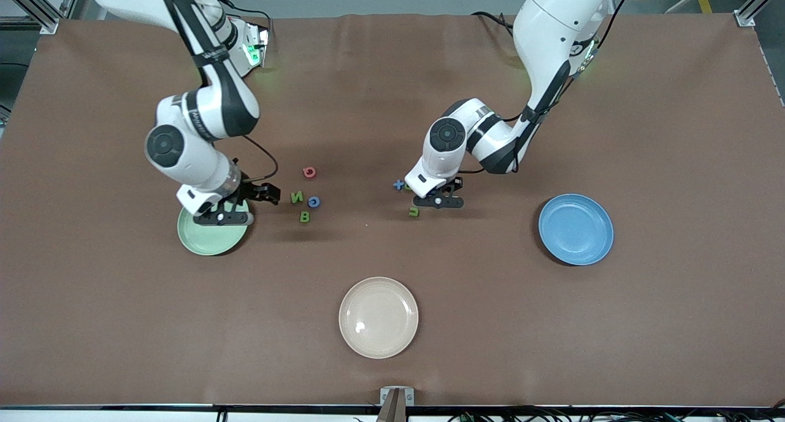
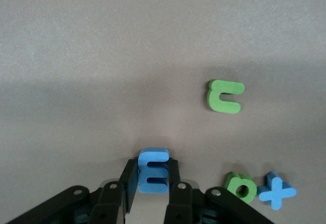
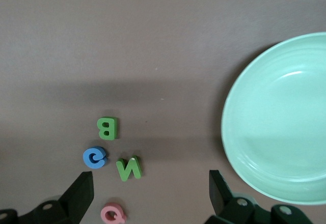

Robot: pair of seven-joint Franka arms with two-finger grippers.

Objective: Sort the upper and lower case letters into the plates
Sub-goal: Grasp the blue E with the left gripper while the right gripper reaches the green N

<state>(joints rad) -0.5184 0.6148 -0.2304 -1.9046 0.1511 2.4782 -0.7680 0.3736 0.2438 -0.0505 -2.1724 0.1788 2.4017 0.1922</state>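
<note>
Table: a wide brown mat (image 1: pixel 674 324) covers the whole top; grey floor and metal frame rails are seen past the edge where the arm bases stand.
Open room: broad bare stretches are left at both ends of the table and along the edge nearest the front camera.
Cream plate (image 1: pixel 378 345): set alone, nearest the front camera of the three plates.
Blue plate (image 1: pixel 575 247): placed toward the left arm's end, nothing in it.
Green plate (image 1: pixel 205 245): placed toward the right arm's end, nothing seen in it.
Right gripper (image 3: pixel 147 196): held well above the mat beside the green plate's rim – fingers spread wide, nothing between them.
Left gripper (image 2: pixel 153 186): fingers pressed together on a blue E (image 2: pixel 153 169), its long axis running along the fingers.
Middle cluster: red Q (image 1: pixel 310 172), green N (image 1: pixel 297 197), blue c (image 1: pixel 314 202), green B (image 1: pixel 304 216) – lying flat, close together.
By the left gripper: green c (image 1: pixel 414 211), a green round letter (image 2: pixel 241 187) touching a blue plus (image 1: pixel 398 184).
</note>
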